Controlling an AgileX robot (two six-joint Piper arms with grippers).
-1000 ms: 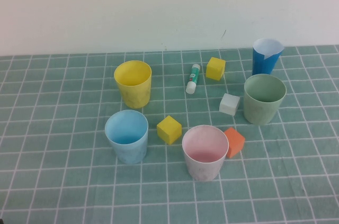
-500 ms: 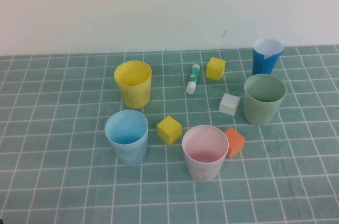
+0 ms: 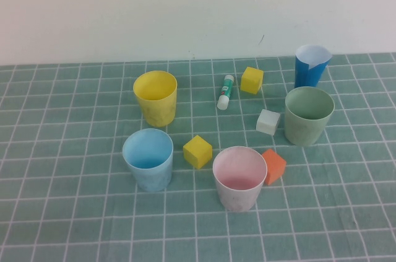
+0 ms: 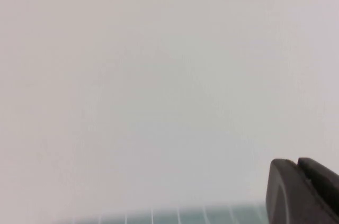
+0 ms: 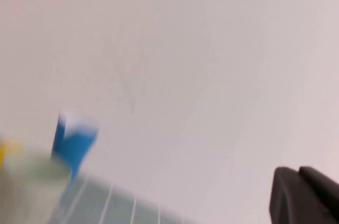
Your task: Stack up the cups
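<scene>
Green gridded mat (image 3: 62,212) covers the table, with a plain white wall (image 3: 154,8) behind.

High view: five cups, all upright, mouths up, long axes vertical, none nested. Yellow cup (image 3: 155,98) sits at 11 o'clock of the layout; blue cup (image 3: 148,159) at 8 o'clock, nearer the robot. Pink cup (image 3: 239,178) at 5 o'clock, nearest the robot. Green cup (image 3: 308,115) at 3 o'clock. All five stand apart from one another. A yellow cube (image 3: 197,151) lies between the blue and pink cups. An orange cube (image 3: 273,166) sits just beside the pink cup at its 2 o'clock; touching or not, cannot tell. A white cube (image 3: 268,122) lies just beside the green cup at its 9 o'clock. A second yellow cube (image 3: 252,80) and a glue stick (image 3: 225,91), lying flat with its long axis toward 12, sit between the yellow and green cups toward the wall. A dark-blue cup stands upright at 12 o'clock of the green cup, near the wall. Neither arm shows here.

Left wrist view: left gripper (image 4: 302,192) is a dark block at the picture's edge, facing the wall; a strip of mat shows. It is closed.

Right wrist view: right gripper (image 5: 302,195) likewise at the edge, facing the wall. Dark-blue cup and green cup (image 5: 32,187) appear blurred. The gripper is closed.
</scene>
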